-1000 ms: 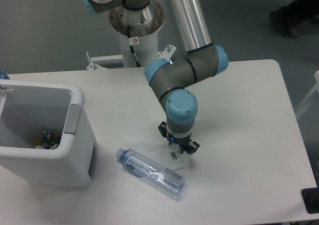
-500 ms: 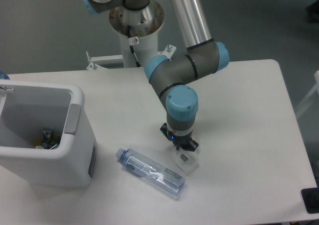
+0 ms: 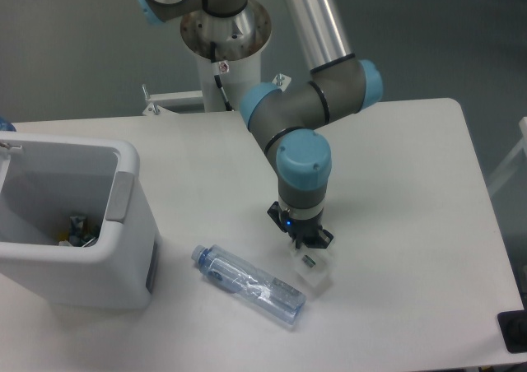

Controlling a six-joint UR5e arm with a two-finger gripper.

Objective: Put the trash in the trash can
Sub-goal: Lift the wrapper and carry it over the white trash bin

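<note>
The trash shows as two pieces. A clear bluish bottle point(image 3: 251, 283) with a blue cap lies on its side on the white table, cap toward the bin. A small white translucent scrap point(image 3: 314, 272) sits just right of the bottle's far end. My gripper point(image 3: 305, 249) points straight down onto the scrap, its fingers drawn together on the scrap's upper edge. The trash can point(image 3: 125, 253), a white bin with a grey side panel, stands at the left edge, a short gap from the bottle.
Several small bits of rubbish point(image 3: 76, 228) lie in the bin's bottom. The arm's pedestal point(image 3: 224, 51) rises behind the table. A dark object point(image 3: 514, 332) sits at the table's lower right corner.
The fingers are still closed. The gripper has shifted slightly right and toward the front, and the scrap has moved with it. Bottle and bin are unmoved.
</note>
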